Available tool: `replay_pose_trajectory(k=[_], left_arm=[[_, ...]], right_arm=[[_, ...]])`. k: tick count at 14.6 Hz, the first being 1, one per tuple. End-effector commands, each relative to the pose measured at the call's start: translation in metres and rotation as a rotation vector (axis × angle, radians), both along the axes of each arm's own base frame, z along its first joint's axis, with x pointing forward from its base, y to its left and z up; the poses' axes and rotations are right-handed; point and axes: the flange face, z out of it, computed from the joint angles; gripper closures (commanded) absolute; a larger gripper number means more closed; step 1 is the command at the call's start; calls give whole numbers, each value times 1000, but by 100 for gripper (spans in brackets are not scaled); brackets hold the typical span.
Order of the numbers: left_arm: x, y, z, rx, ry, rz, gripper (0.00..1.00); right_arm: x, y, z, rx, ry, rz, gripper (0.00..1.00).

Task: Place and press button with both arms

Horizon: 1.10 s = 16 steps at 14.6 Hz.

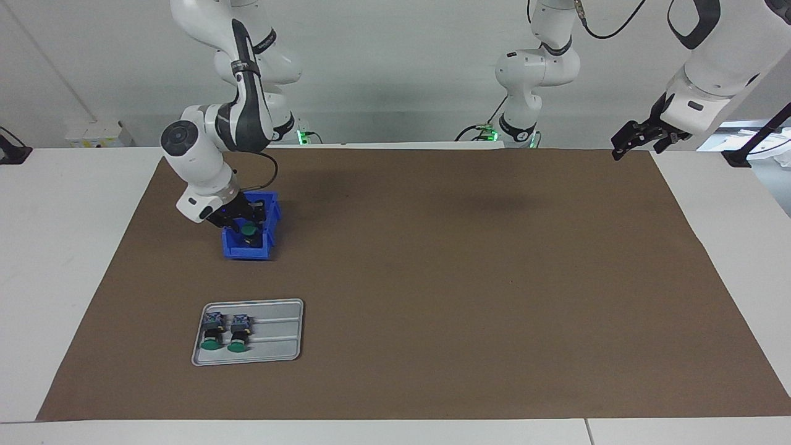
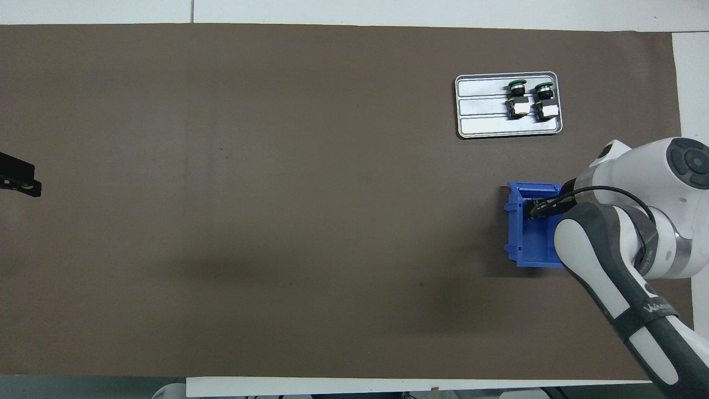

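A: Where is the button (image 1: 249, 230)?

B: In the blue bin (image 1: 267, 250), green cap up, under the right gripper (image 1: 244, 221). The bin sits nearer the robots than the tray (image 1: 290, 330), at the right arm's end of the table.

A: Is the gripper holding it?

B: I cannot tell. The fingers are down inside the bin beside the cap, and they are spread apart, but whether they have hold of the button does not show.

A: And the left gripper (image 1: 642, 139)?

B: Wide apart and holding nothing. That arm waits above the mat's edge at its own end.

A: What could go wrong?

B: If the fingers let go with the button tilted, it may topple in the bin, and a later press would slip off the cap. A finger catching the bin wall on the way up could drag the bin along.

A: Counts?

B: Three buttons: one in the bin, two lying side by side on the tray. One bin, one tray, one brown mat (image 1: 463, 278), two arms.
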Motion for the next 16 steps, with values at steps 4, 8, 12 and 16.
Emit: replay_pose_trajectory(k=[4,8,12,16], left_arm=[[-8,3,2,20,-2,8,0],[-8,3,2,20,-2,8,0],[-8,3,2,20,-2,8,0],[-8,3,2,20,-2,8,0]], right_arm=[[21,-3,135,-22,-3,38,0],[42,-19,248,-18,-26,12,0],[49,-39,263,-27,-4,-17,0],[51,-33,265,-33,-16,-25,0]])
